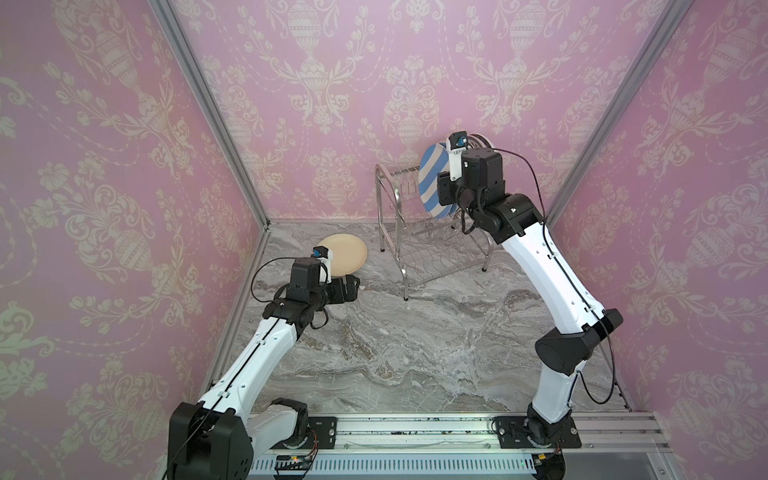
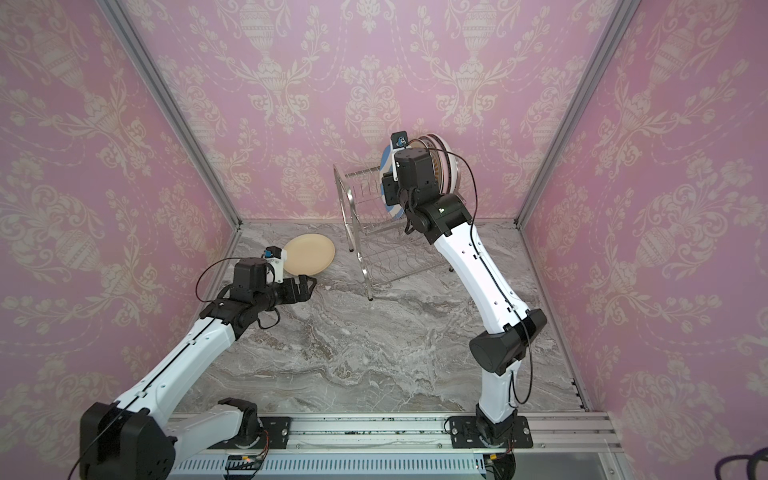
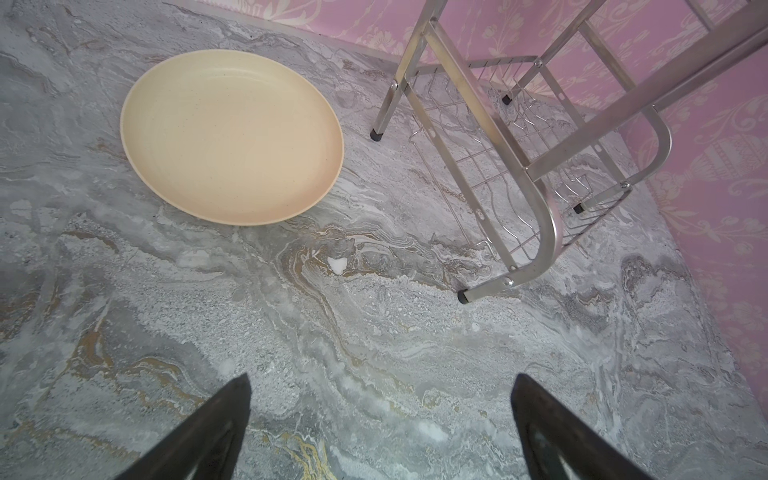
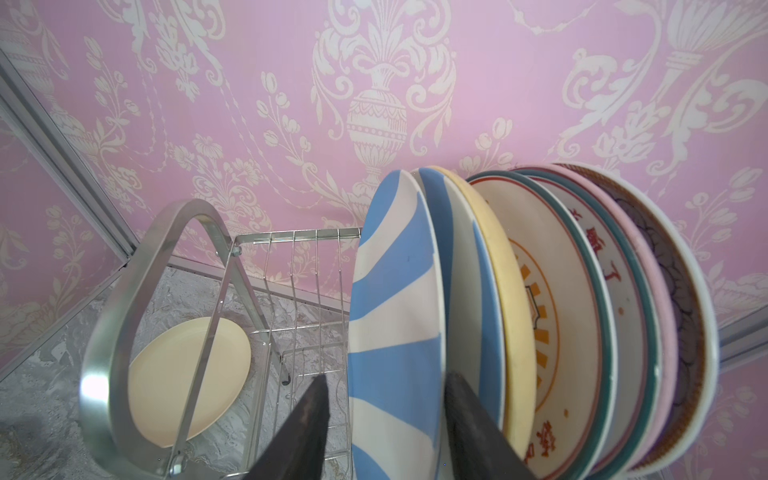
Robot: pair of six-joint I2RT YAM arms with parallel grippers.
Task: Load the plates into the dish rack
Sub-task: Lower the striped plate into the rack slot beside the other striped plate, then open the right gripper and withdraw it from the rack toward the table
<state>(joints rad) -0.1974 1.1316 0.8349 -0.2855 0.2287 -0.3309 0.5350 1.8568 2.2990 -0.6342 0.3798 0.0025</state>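
Tabletop point(image 3: 374, 332) open beside cream plate point(image 3: 232, 137); dish rack point(image 3: 546, 224) crowds right.

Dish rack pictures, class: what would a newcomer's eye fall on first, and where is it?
A colourful row of plates stands on edge in the upper tier of the steel dish rack near the back wall. The blue-striped plate at the end of the row sits between the right arm's fingers. One cream plate lies flat on the marble table, left of the rack, with the left arm's open fingers just short of it.
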